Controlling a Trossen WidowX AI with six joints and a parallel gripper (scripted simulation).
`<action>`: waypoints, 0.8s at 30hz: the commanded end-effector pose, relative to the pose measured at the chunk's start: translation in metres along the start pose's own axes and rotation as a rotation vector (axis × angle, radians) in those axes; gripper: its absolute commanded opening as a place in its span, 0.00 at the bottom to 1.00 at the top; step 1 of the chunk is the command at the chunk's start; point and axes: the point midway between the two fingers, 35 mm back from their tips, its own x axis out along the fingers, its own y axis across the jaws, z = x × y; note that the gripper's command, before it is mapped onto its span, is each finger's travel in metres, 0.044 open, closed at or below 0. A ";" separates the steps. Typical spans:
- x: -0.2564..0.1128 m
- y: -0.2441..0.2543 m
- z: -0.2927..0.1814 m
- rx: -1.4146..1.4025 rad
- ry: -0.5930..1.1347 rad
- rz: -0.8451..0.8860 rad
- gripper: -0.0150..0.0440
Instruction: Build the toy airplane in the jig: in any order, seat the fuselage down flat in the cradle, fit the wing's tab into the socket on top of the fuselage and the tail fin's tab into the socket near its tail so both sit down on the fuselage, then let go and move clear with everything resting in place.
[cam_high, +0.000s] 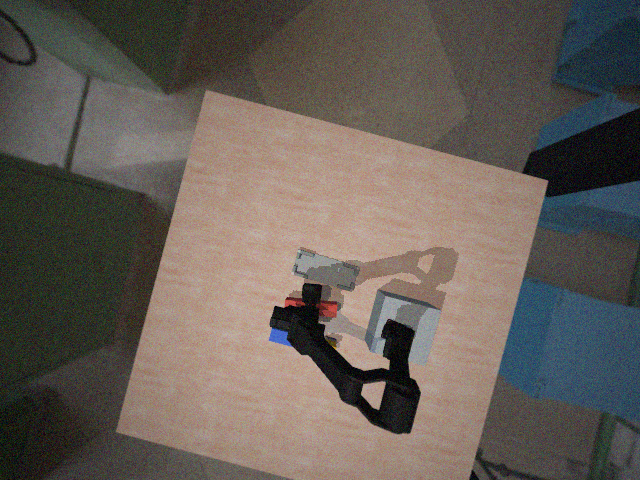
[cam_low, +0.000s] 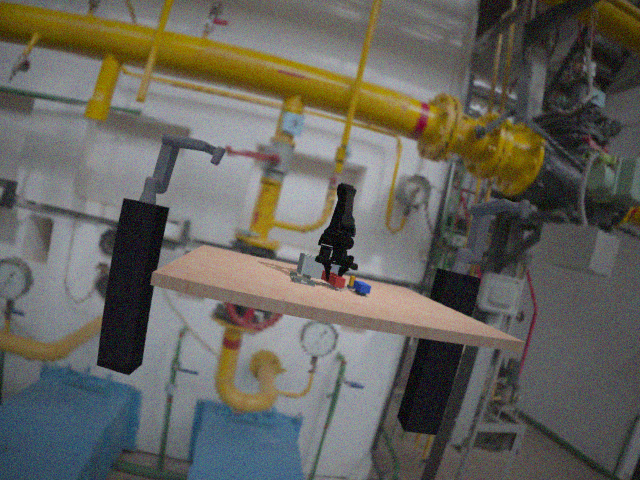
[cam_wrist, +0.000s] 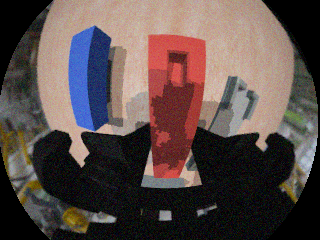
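The gripper (cam_high: 311, 308) (cam_low: 334, 276) (cam_wrist: 172, 132) is shut on the red fuselage (cam_high: 327, 308) (cam_low: 338, 282) (cam_wrist: 177, 102), one finger on each long side. A rectangular socket shows in its top at the far end in the wrist view. I cannot tell whether it is off the table. The grey jig (cam_high: 343, 269) (cam_low: 301, 277) (cam_wrist: 241, 106) lies beside it with nothing in its cradle. The blue wing (cam_high: 279, 336) (cam_low: 362, 287) (cam_wrist: 80, 80) lies on the fuselage's other side. The yellow tail fin (cam_high: 332, 342) (cam_low: 352, 281) is partly hidden by the arm in the top view and does not show in the wrist view.
A large grey block (cam_high: 427, 333) (cam_low: 308, 265) stands on the wooden table (cam_high: 248, 170) (cam_low: 232, 281) near the jig. Part of the arm shows over it in the top view. The wing and tail fin lie close to the gripper.
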 end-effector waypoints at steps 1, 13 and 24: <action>-0.015 0.000 0.005 0.001 -0.013 0.002 0.25; -0.051 -0.001 0.007 0.001 -0.014 0.001 0.25; -0.086 0.000 0.003 0.001 -0.014 0.001 0.25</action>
